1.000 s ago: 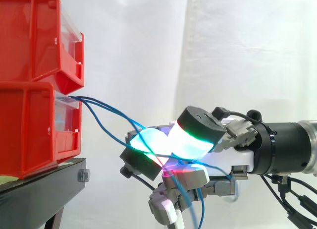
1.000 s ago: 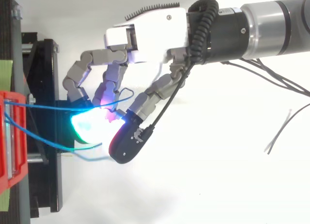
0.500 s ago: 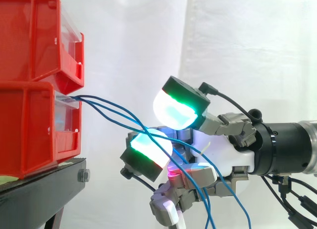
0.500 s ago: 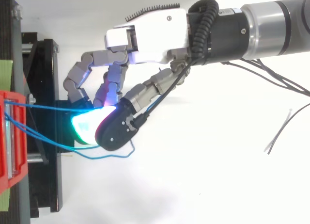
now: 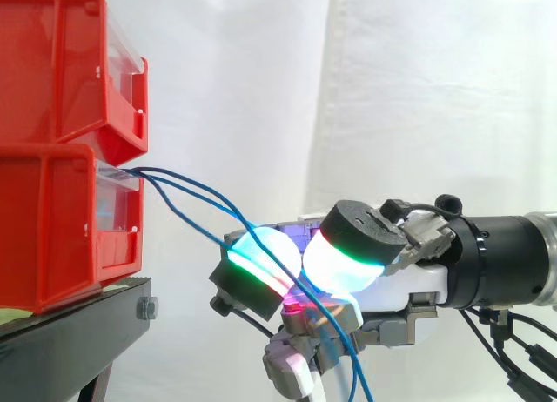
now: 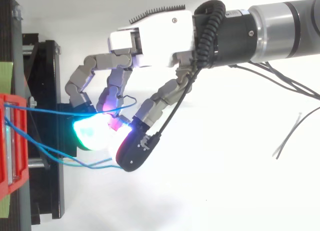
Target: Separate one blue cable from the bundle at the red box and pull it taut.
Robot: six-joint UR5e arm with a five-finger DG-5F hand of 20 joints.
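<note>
Several thin blue cables [image 5: 187, 197] leave the front of the lower red bin [image 5: 52, 228] and slope down to the right into my hand [image 5: 409, 271]. They pass in front of and behind a cyan-glowing fingertip [image 5: 254, 258] and the green-white thumb pad [image 5: 344, 258], which are pressed close together, then hang down below the hand. From above, one blue cable [image 6: 55, 112] runs from the red bin [image 6: 10, 146] across the curled fingers, and two lower cables [image 6: 65, 161] lead under the thumb. My hand [image 6: 155, 38] is curled.
A second red bin [image 5: 61, 63] is stacked on the lower one, both on a black stand [image 5: 78, 332] at the left. White curtain lies behind. Thin loose wires [image 6: 292, 131] lie on the white surface at the right in the top view.
Half a second ago the thumb was lifted away and the cables hung loose over the fingers. It has now come back down against the cyan fingertip.
</note>
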